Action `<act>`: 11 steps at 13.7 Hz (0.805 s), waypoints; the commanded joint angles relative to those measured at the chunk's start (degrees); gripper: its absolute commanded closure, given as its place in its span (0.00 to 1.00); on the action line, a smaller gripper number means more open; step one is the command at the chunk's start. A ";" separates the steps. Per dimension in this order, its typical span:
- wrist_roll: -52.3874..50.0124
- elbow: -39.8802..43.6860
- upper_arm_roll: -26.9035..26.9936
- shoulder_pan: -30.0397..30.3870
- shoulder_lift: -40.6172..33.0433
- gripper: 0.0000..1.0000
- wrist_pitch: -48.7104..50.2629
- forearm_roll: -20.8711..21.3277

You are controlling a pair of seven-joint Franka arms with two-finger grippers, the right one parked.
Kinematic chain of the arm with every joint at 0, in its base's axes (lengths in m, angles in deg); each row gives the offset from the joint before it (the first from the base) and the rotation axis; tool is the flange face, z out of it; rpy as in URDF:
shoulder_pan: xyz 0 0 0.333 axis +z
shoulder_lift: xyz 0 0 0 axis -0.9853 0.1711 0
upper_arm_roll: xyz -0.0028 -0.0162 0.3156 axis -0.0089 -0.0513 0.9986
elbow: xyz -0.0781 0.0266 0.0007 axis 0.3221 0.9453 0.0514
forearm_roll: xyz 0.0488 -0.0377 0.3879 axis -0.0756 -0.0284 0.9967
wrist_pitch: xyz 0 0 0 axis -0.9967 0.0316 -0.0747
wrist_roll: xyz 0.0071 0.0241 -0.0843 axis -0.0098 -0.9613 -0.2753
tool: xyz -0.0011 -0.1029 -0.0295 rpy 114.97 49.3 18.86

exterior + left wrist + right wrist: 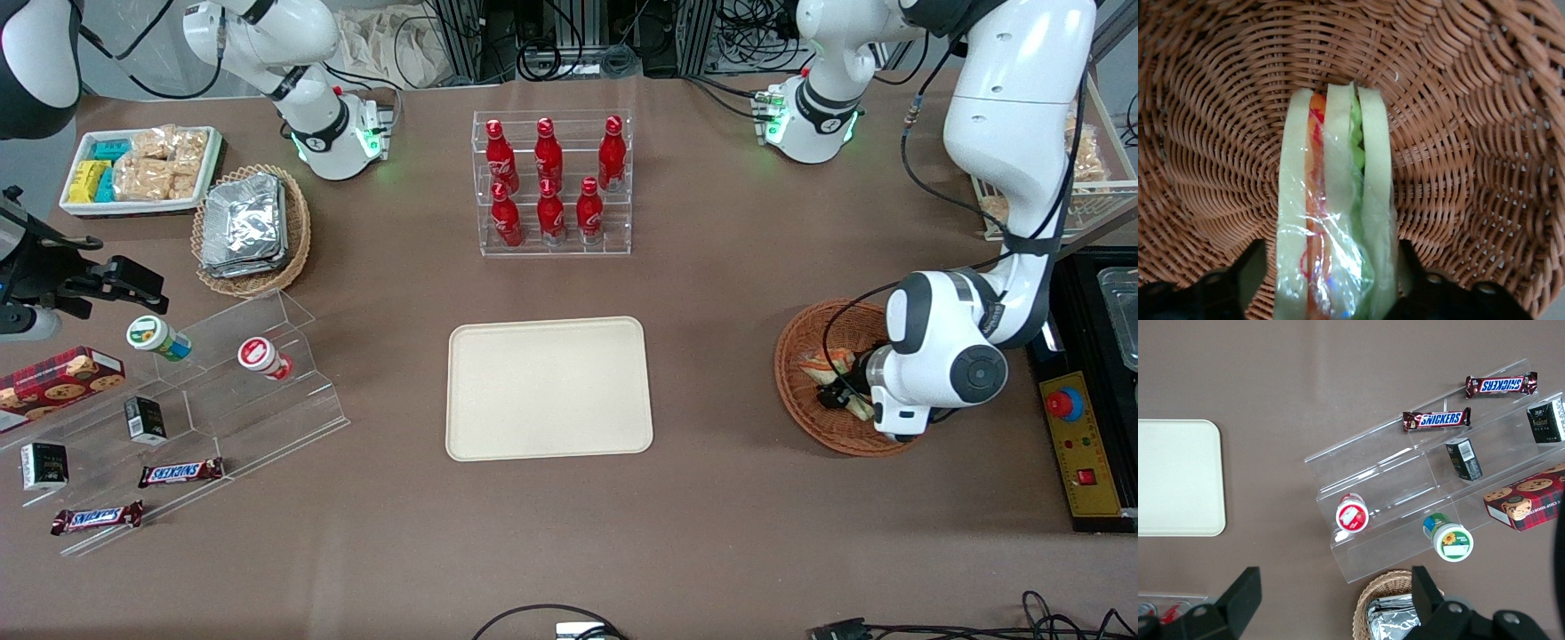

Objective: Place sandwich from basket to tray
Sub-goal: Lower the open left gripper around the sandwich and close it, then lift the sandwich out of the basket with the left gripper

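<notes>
Snickers bars [96, 516] lie nearest the bench's front edge, at the parked arm's end. Midway along the bench sits the cream tray [548, 388], nothing on it. Toward the working arm's end, the reddish-brown wicker basket [796, 391] holds the wrapped sandwich [1336, 220]. Inside that basket, the left gripper [1336, 293] straddles the sandwich, one finger [1248, 270] at each bread face, closing but not yet pinching it.
</notes>
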 commanded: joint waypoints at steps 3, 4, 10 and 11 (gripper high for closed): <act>3.22 -0.01 -0.37 -0.11 -3.98 1.00 3.19 0.28; 6.46 0.25 -0.37 -0.03 -6.00 1.00 5.30 0.19; 20.19 13.67 -5.98 -0.46 -10.07 1.00 20.68 -0.34; 20.81 17.18 -8.17 -0.81 -9.37 1.00 22.36 -0.34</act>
